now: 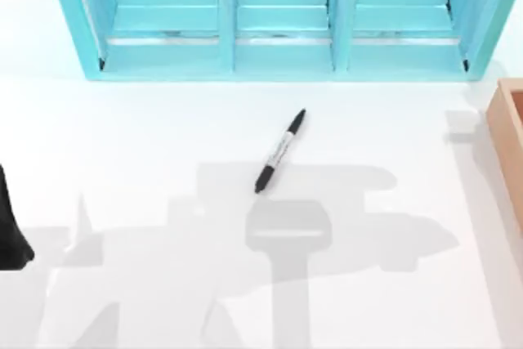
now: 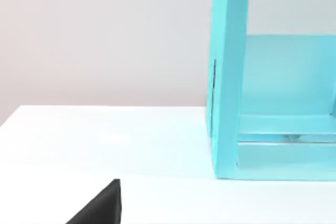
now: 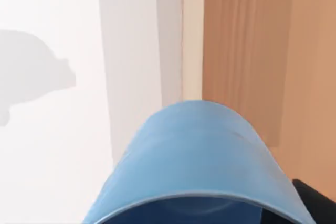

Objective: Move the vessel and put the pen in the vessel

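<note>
The pen [image 1: 279,151], a slim black marker with a grey label, lies at a slant on the white table in the middle of the top view. The vessel [image 3: 199,166], a plain blue cup, sits very close in the right wrist view with its rim nearest the camera, raised above the table beside the wooden box. A black finger [image 3: 316,203] of my right gripper shows at the cup's side, and the gripper is shut on the cup. My left arm [image 1: 10,226] is parked at the table's left edge.
A large turquoise shelf unit [image 1: 282,46] spans the back of the table, and its end panel [image 2: 228,77] is in the left wrist view. A tan wooden box [image 1: 508,140] stands at the right edge. Arm shadows fall across the front of the table.
</note>
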You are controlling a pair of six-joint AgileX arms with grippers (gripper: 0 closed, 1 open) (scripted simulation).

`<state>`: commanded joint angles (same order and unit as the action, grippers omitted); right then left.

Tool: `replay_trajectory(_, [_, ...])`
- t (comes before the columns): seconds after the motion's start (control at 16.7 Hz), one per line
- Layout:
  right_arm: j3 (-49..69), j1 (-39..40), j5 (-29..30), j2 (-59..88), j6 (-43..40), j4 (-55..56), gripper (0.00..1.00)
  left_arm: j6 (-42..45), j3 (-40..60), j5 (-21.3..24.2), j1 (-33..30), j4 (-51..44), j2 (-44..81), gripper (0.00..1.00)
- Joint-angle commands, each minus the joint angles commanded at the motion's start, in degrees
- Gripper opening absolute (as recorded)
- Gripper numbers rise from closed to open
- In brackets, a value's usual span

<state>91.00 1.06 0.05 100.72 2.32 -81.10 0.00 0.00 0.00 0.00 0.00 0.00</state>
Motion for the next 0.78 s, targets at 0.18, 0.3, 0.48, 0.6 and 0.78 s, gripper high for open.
replay_trajectory(0.18, [2.58,2.79,-0.04,-1.41,2.80,-2.89,0.00,0.00,0.00,0.00,0.00,0.00,0.00,1.00])
replay_trajectory(0.3, [2.58,2.79,-0.04,-1.41,2.80,-2.89,0.00,0.00,0.00,0.00,0.00,0.00,0.00,1.00])
replay_trajectory(0.48, [2.72,3.24,-0.36,-0.16,3.65,-1.81,0.00,0.00,0.00,0.00,0.00,0.00,0.00,1.00])
replay_trajectory(0.6, [3.55,5.39,-0.84,3.14,5.88,1.31,0.00,0.00,0.00,0.00,0.00,0.00,0.00,1.00])
replay_trajectory(0.78, [4.91,9.85,-1.67,10.78,10.07,8.67,0.00,0.00,0.00,0.00,0.00,0.00,0.00,1.00])
